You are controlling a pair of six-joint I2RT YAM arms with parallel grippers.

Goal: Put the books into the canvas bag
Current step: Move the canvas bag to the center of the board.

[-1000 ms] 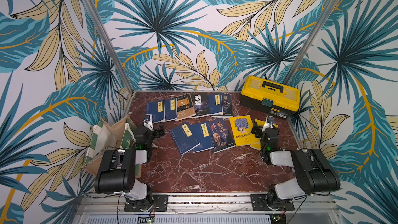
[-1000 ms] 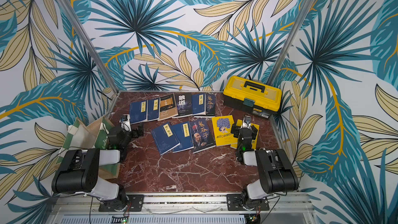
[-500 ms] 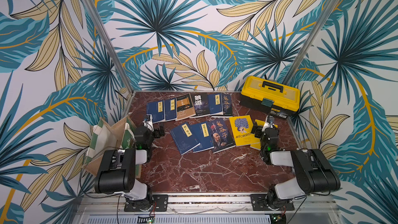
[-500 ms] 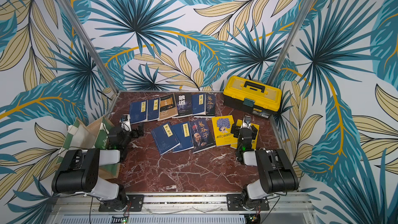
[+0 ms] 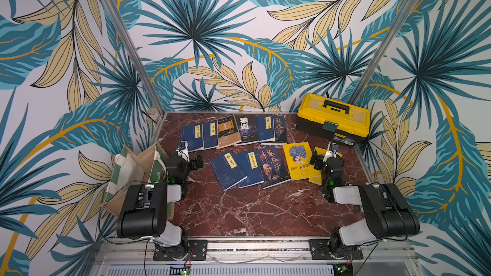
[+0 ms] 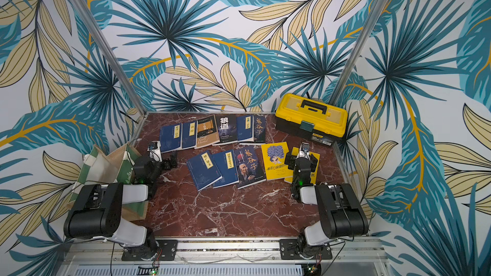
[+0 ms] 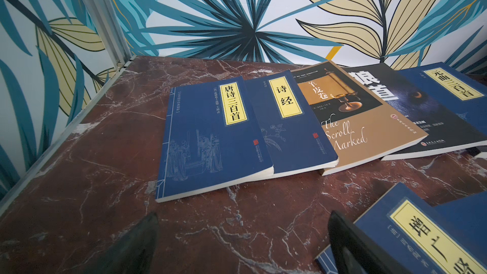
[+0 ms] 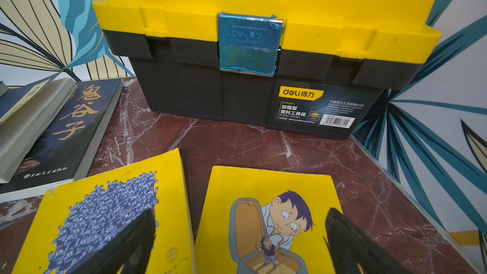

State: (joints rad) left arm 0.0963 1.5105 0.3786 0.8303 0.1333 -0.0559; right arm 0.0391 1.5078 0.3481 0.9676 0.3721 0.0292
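Observation:
Several books lie flat in two rows on the red marble table, mostly navy with yellow title strips, plus brown, dark and bright yellow ones. The canvas bag stands open at the table's left edge, beside the left arm. My left gripper is open low over bare marble, between a back-row navy book and a front-row navy book. My right gripper is open above a yellow cartoon book, one finger over the neighbouring yellow book. Neither holds anything.
A yellow-and-black toolbox stands shut at the back right corner, just beyond the yellow books. Leaf-patterned walls enclose the table on three sides. Both arm bases sit along the front rail.

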